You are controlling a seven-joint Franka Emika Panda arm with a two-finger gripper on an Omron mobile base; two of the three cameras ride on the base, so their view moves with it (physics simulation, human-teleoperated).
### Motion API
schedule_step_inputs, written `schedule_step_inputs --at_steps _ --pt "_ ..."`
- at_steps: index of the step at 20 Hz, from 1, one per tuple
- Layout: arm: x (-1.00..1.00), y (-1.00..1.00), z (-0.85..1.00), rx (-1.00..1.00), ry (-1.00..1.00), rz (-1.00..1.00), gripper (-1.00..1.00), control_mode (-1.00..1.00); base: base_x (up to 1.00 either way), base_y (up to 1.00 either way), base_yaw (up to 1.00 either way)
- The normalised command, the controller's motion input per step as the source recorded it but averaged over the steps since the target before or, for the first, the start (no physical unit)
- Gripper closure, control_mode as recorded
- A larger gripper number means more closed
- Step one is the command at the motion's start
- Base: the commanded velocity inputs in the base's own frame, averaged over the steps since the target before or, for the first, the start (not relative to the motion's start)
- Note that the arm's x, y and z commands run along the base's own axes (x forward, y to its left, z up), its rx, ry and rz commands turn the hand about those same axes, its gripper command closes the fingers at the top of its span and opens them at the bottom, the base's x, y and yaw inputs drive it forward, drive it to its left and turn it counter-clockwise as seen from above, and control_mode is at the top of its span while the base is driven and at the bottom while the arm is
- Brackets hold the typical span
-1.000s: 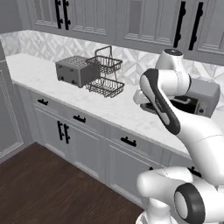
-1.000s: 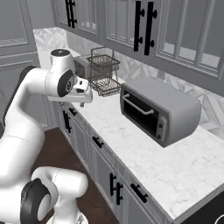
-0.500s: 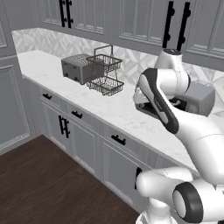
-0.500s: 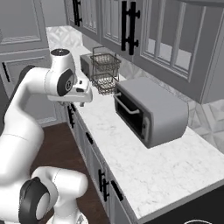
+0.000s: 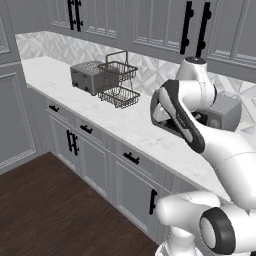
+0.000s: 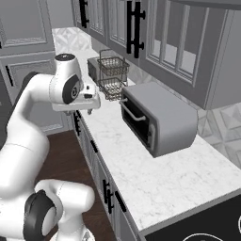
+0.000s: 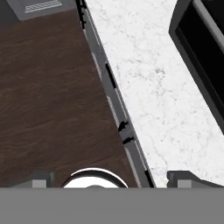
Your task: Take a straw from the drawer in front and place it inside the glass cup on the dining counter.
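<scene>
Since half a second before, both base views had swung as the base drove. The whole scene slid across the pictures, while the arm kept its folded pose over the worktop's front edge.

Nearest, the gripper [image 7: 114, 178] pointed straight down, its two fingertips [image 7: 43, 176] set wide apart with nothing between them. In the right base view the hand hung just above the front edge of the marble worktop [image 5: 142, 127]. Below it lay the dark wood floor [image 5: 45, 200].

Under the worktop ran a row of shallow grey drawers, all shut. The drawer [image 5: 131, 156] nearest the arm showed its short black bar handle [image 5: 131, 158], and the gripper was well above it, not touching. In the hand view the same fronts appeared edge-on along the worktop's edge.

Farther along, a grey toaster oven [image 6: 164, 120] stood on the worktop toward the back wall. Beyond it stood a two-tier wire basket rack [image 5: 117, 82], and a grey toaster [image 5: 85, 77] just beside that. Grey wall cabinets [image 5: 150, 20] with upright black handles hung above. No lettering could be read on the appliances.
</scene>
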Motion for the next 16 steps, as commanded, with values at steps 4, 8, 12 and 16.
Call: schedule_step_inputs --at_steps 4,8,12,16 --pt "0.23 0.83 -0.38 -0.41 -0.04 0.00 -1.00 -1.00 0.00 0.00 0.00" --pt "0.14 0.92 -0.59 -0.47 -0.04 -0.01 -1.00 -1.00 0.00 0.00 0.00" --pt "0.00 0.65 -0.73 -0.37 -0.05 -0.01 -1.00 -1.00 0.00 0.00 0.00" --pt "0.00 0.56 -0.84 -0.35 -0.11 0.00 -1.00 -1.00 0.00 0.00 0.00"
